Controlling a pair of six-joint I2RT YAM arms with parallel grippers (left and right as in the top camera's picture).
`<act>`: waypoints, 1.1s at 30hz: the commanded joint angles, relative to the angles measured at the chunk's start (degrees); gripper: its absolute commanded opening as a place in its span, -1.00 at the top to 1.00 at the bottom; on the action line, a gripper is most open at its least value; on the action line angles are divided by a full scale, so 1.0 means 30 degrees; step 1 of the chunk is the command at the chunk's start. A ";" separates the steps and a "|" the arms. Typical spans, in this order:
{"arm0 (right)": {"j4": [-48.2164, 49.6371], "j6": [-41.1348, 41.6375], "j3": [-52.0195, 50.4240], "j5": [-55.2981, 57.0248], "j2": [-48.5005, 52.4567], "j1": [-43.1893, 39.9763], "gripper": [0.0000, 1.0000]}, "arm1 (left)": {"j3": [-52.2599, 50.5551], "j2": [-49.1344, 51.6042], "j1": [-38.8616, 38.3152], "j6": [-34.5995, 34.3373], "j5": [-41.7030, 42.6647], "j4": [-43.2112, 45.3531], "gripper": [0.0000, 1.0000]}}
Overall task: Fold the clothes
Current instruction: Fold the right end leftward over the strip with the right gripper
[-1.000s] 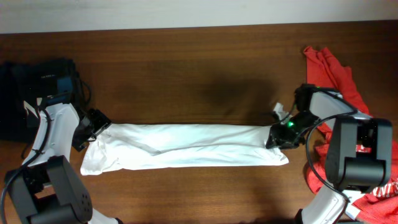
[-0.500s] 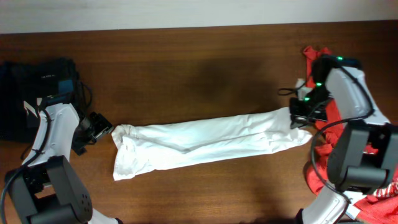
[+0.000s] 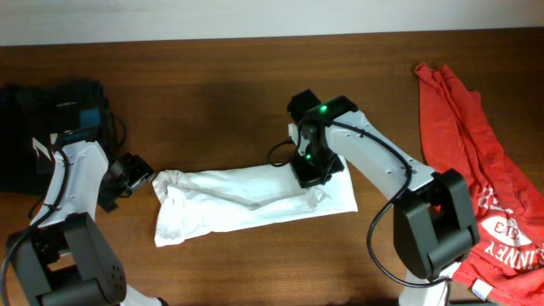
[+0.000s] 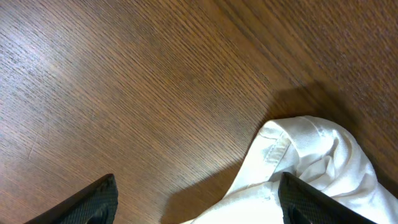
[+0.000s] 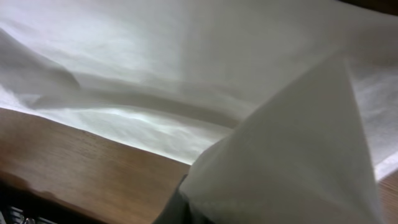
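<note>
**1. Right jaws.** In the right wrist view the white T-shirt fills nearly the whole frame. A flap of it tents up toward the lens at lower right. The flap covers the jaws (no metal shows), but cloth rising to them this way reads as a clenched grasp on the shirt's right end. Overhead, the right arm reaches in over the garment, and the held end is still up in the air above the layer beneath. The likely purpose is to shorten the long band by half.

**2. Garment.** The shirt lies as a narrow band on the bench, with its right end held up by the right jaws.

**3. Left jaws.** The fingertips stand wide apart, released and holding nothing. The shirt's bunched left end (hem or collar, cannot tell which) lies ahead of them, nearer the right-hand tip. This position probably keeps the arm clear of the fold while leaving it ready to pin that end.

**4. Beyond.** A red shirt lies well apart at the right. A dark garment sits at the far left.
</note>
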 commanded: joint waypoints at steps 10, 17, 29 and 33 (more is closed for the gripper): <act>0.2710 0.0175 0.0226 -0.3249 0.0444 0.0823 0.00 | 0.0189 -0.0117 0.0095 0.0328 -0.0007 -0.0153 -0.65; 0.1683 0.2149 0.0219 0.0466 -0.0393 -0.0364 -0.02 | 0.0182 -0.0117 0.0095 0.0335 0.0000 -0.0466 -0.67; 0.3184 0.3745 0.0182 0.1894 0.0896 0.1151 0.54 | 0.0182 -0.0117 0.0102 0.0328 0.0000 -0.0590 -0.67; 0.3286 0.3745 0.0182 0.1887 0.1151 0.1166 0.92 | 0.0182 -0.0117 0.0095 0.0328 0.0000 -0.0597 -0.66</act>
